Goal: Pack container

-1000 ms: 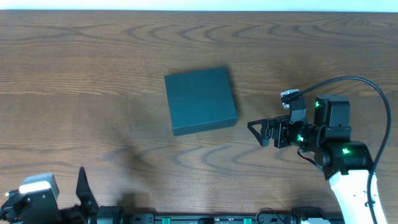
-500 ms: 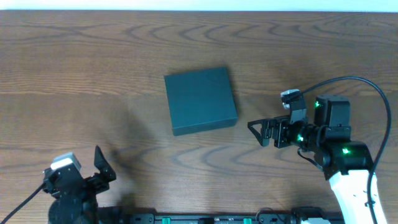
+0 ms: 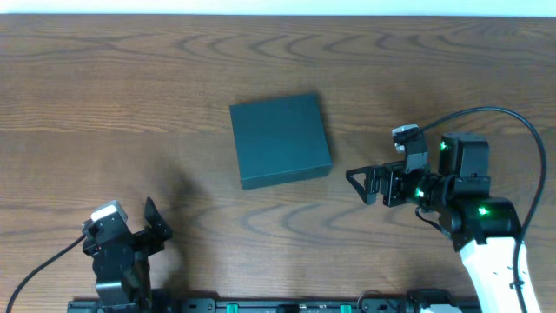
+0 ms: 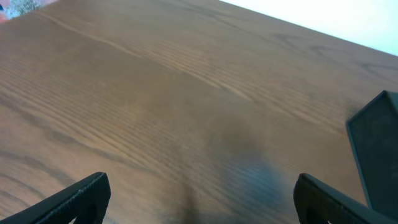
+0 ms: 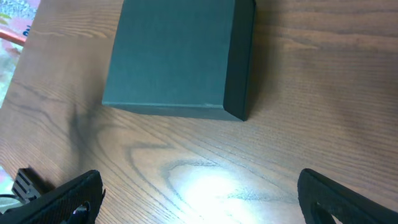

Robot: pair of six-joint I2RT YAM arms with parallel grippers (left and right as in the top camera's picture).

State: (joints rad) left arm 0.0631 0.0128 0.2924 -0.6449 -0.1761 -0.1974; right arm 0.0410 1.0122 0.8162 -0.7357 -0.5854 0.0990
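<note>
Dark-grained wooden table (image 3: 104, 104) carries everything; at its near left the left gripper (image 4: 200, 180) hangs with jaws spread wide and empty, well apart from the container (image 3: 280, 141), which lies closed and flat near the middle; to the right of it the right gripper (image 3: 356, 185) faces its side wall, jaws likewise wide, holding nothing. Matte cardboard like this is probably light, fairly stiff but dentable, not slippery; a pinch on the lid's free edge looks best, though the hinged side cannot be told.
</note>
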